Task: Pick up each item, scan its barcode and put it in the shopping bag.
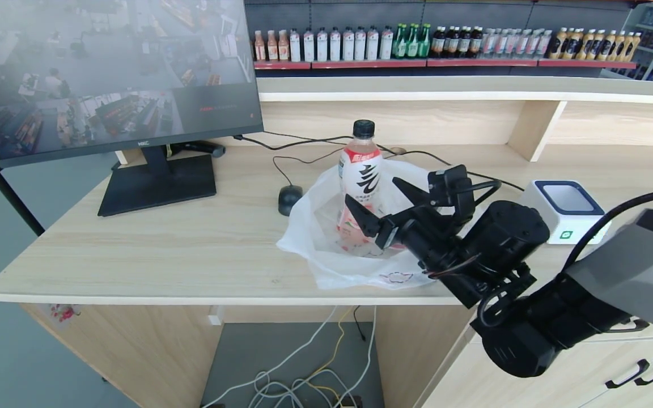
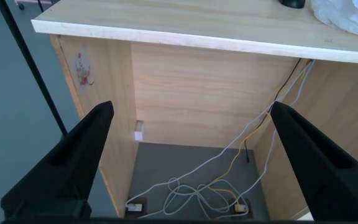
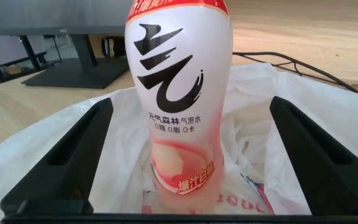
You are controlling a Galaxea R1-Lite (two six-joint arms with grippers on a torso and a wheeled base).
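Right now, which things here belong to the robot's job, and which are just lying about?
In the job:
bottle, standing upright in the shopping bag
right fingers, open on either side of the bottle
white scanner box, beside the bag

Lying about:
monitor
mouse
shelf of drinks behind the counter

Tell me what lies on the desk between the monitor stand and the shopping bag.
A black mouse lies between the monitor stand and the shopping bag, close to the bag's edge. The head view shows this.
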